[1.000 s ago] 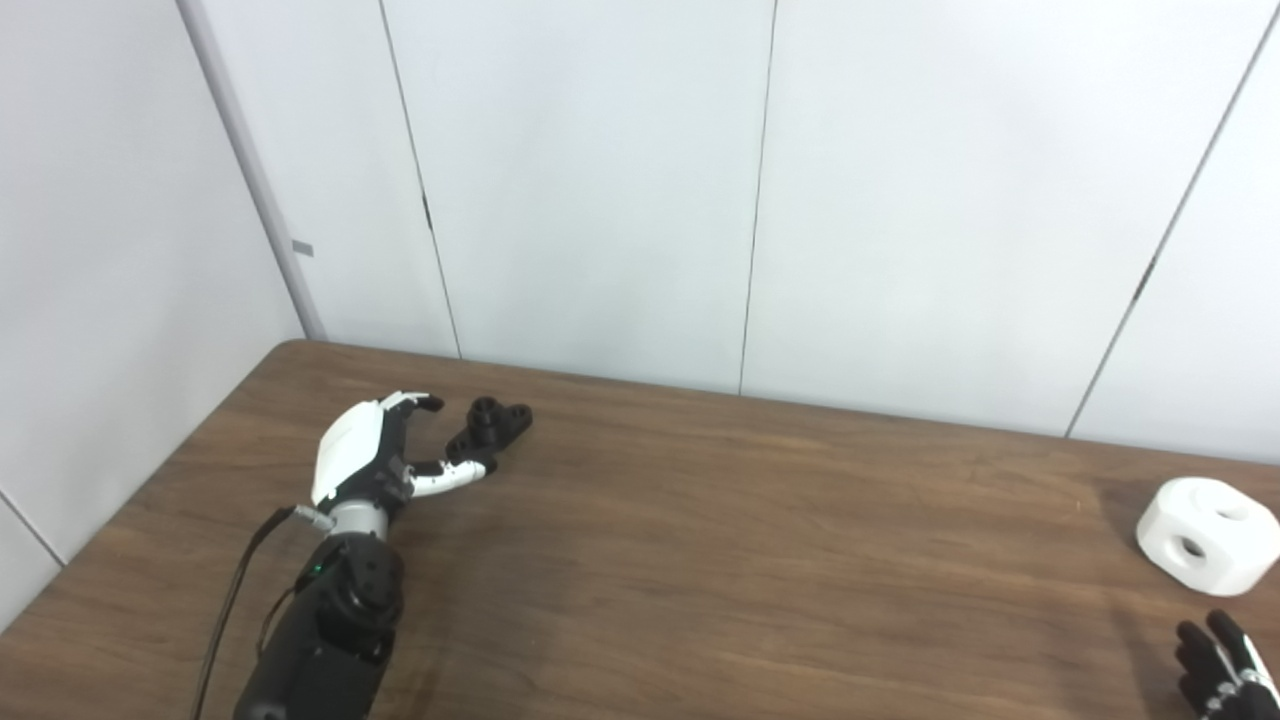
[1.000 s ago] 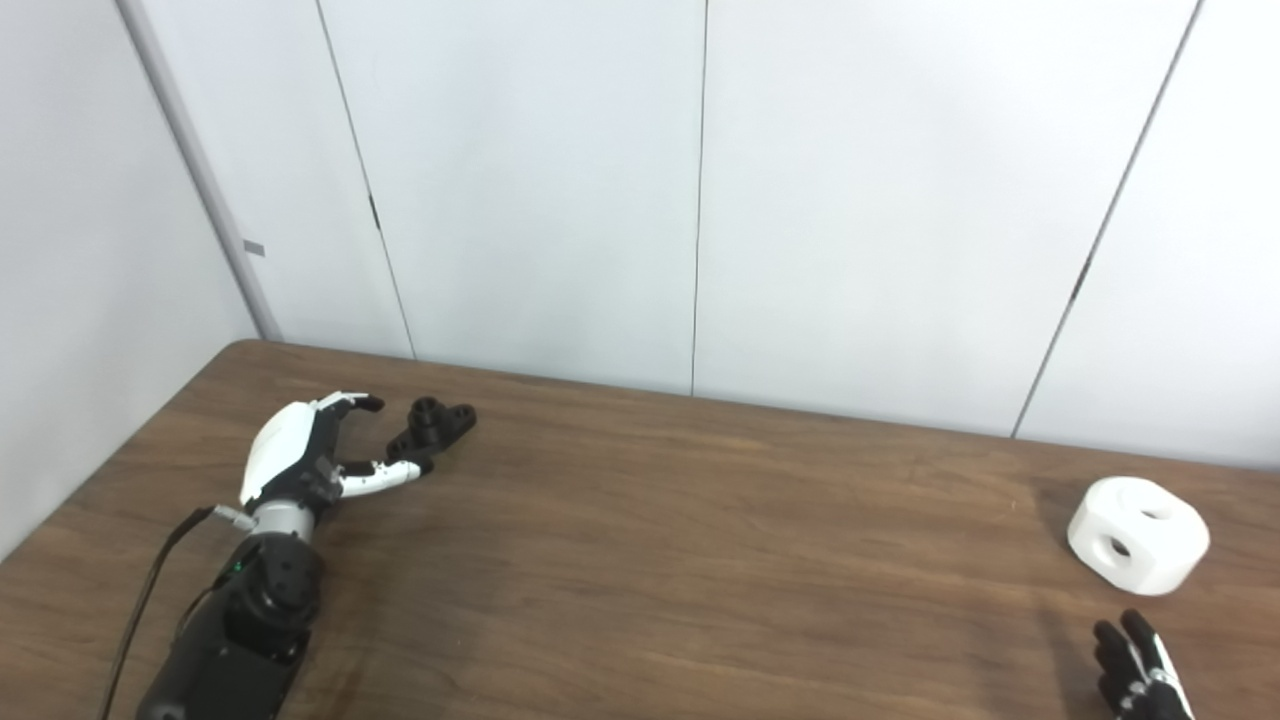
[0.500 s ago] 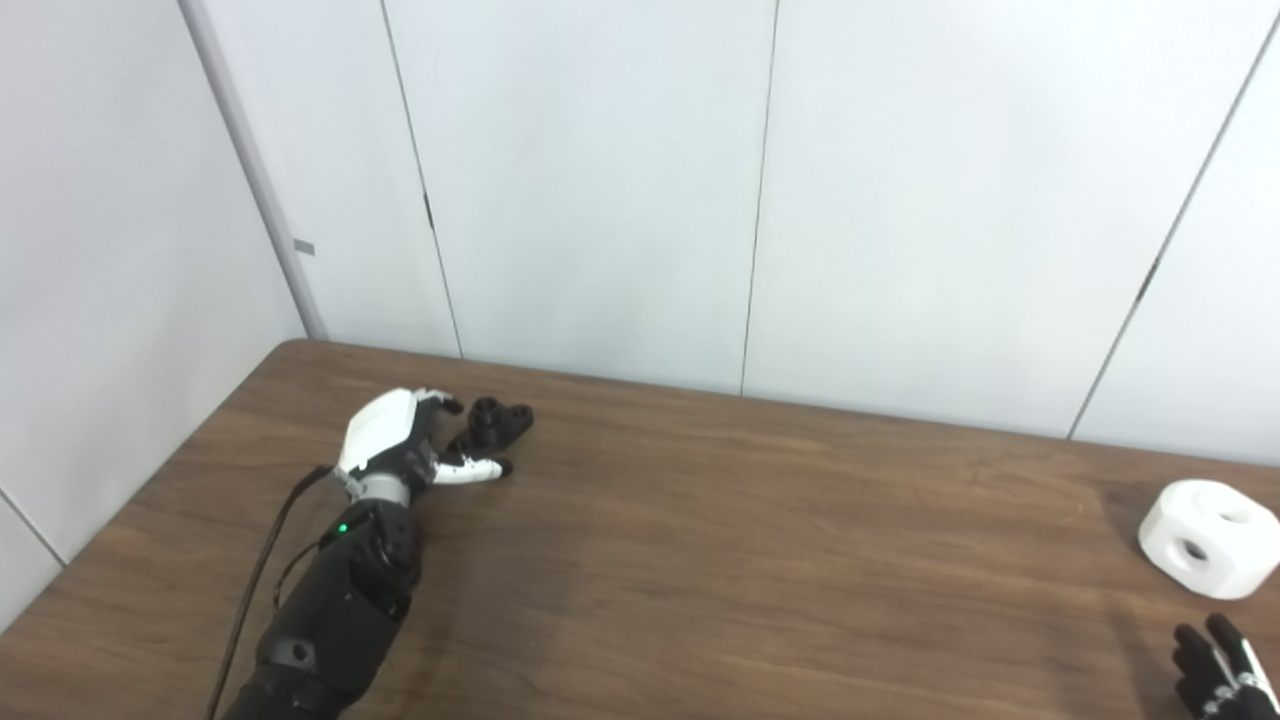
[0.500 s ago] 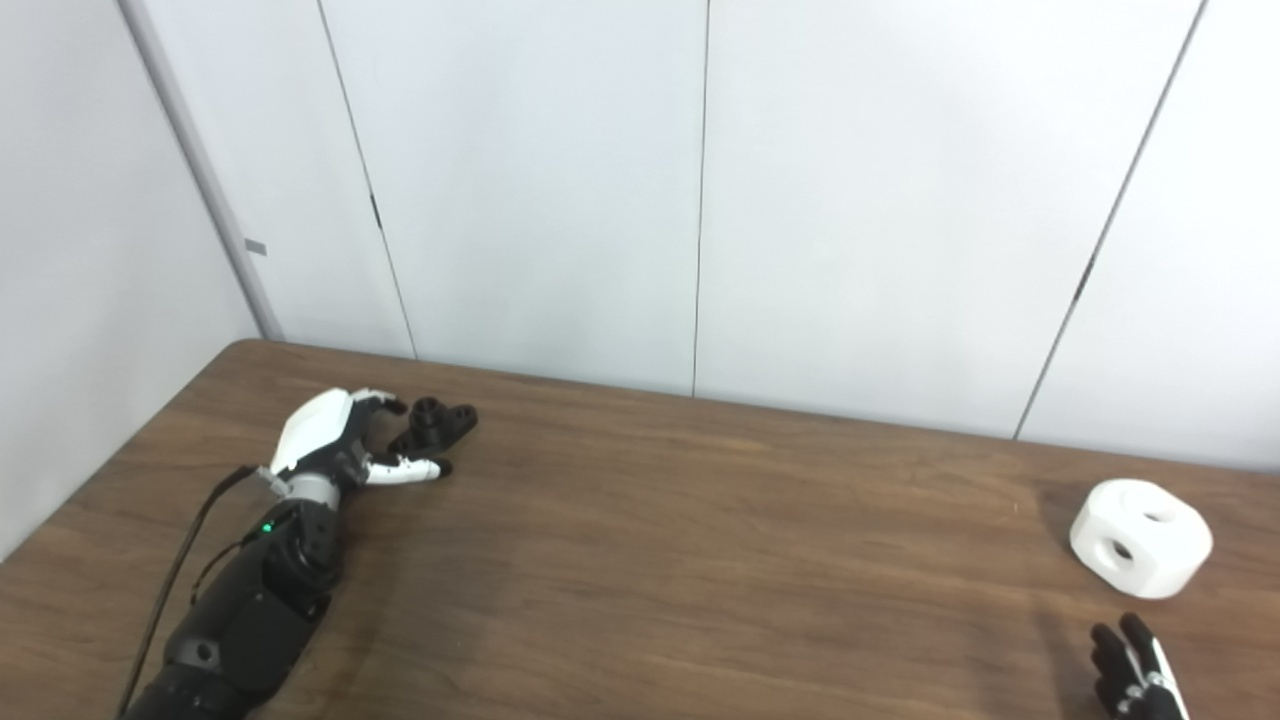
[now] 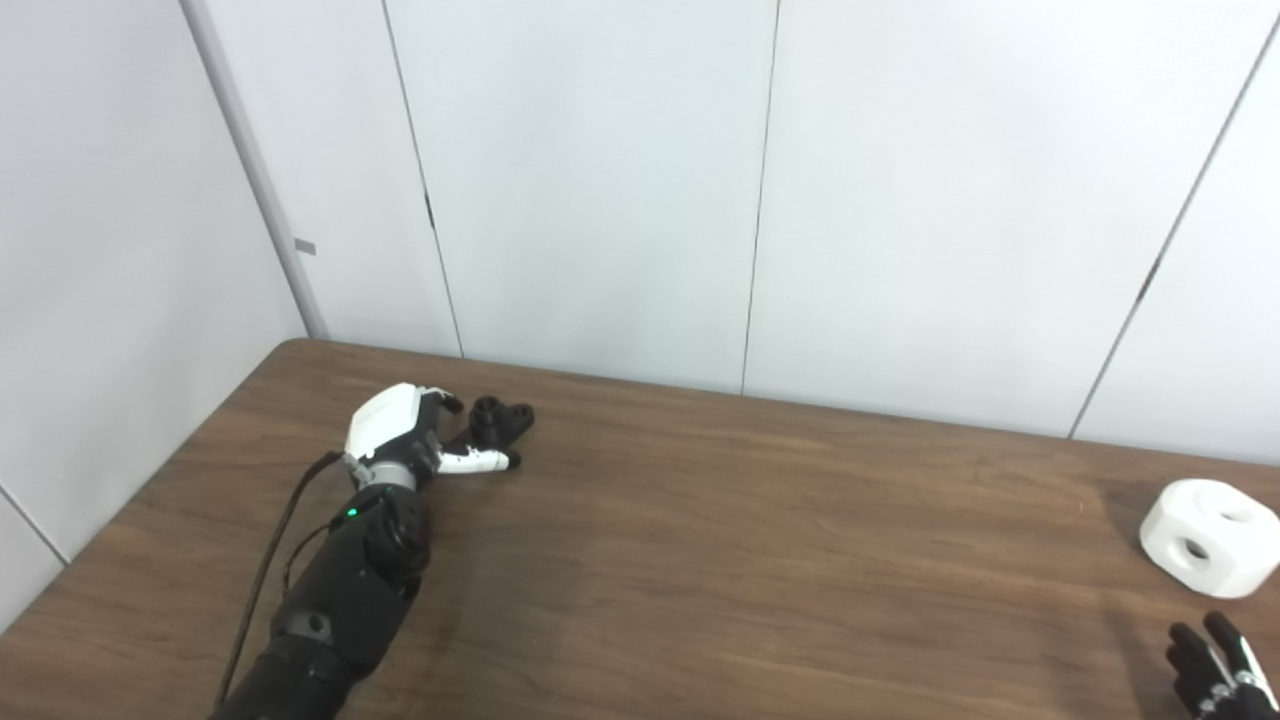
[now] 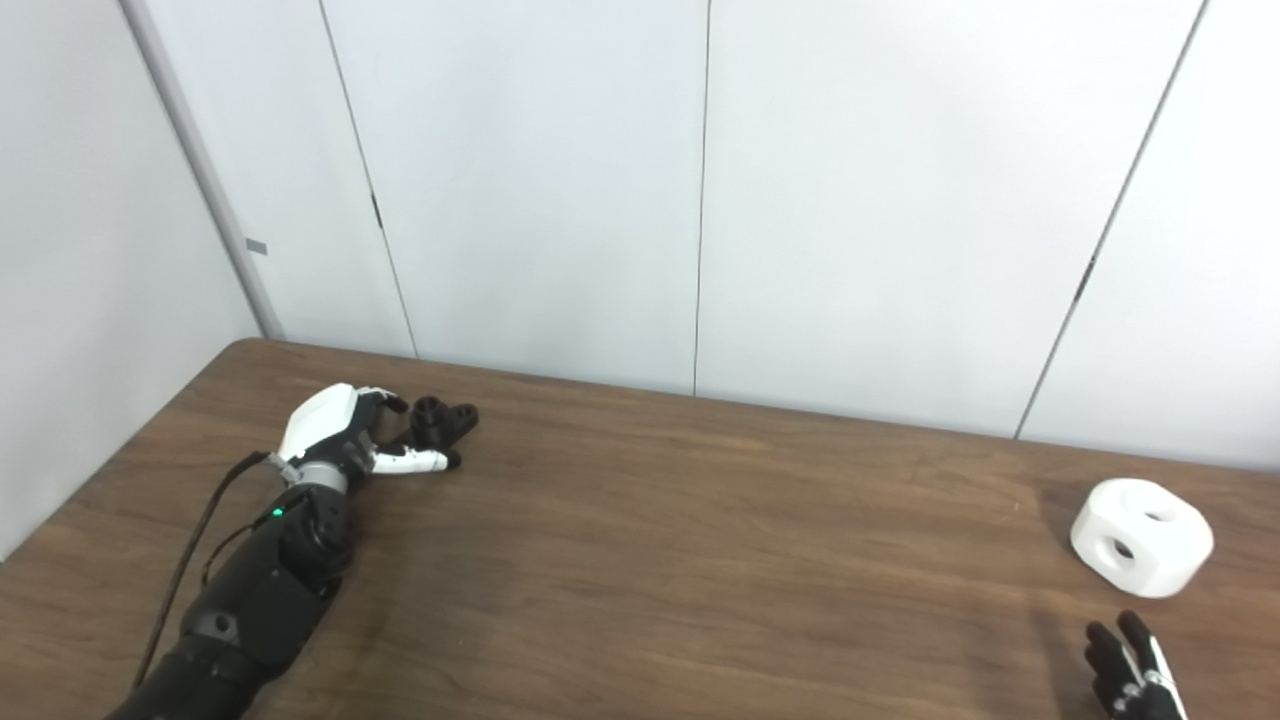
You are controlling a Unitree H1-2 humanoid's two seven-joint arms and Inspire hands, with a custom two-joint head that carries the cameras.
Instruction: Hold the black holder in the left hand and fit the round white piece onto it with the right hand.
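The black holder (image 5: 497, 420) is flanked on the desk (image 5: 700, 560) by the half-open left hand (image 5: 405, 440), not yet gripped (the round white piece (image 5: 1210, 537) lies far right), the right hand (image 5: 1215, 670) seen only partly, its state indiscernible.

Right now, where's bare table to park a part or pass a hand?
Free: the wide middle of the table between the black holder and the round white piece. Crowded: far-left corner around the left hand; right edge, where the right hand sits near the piece.
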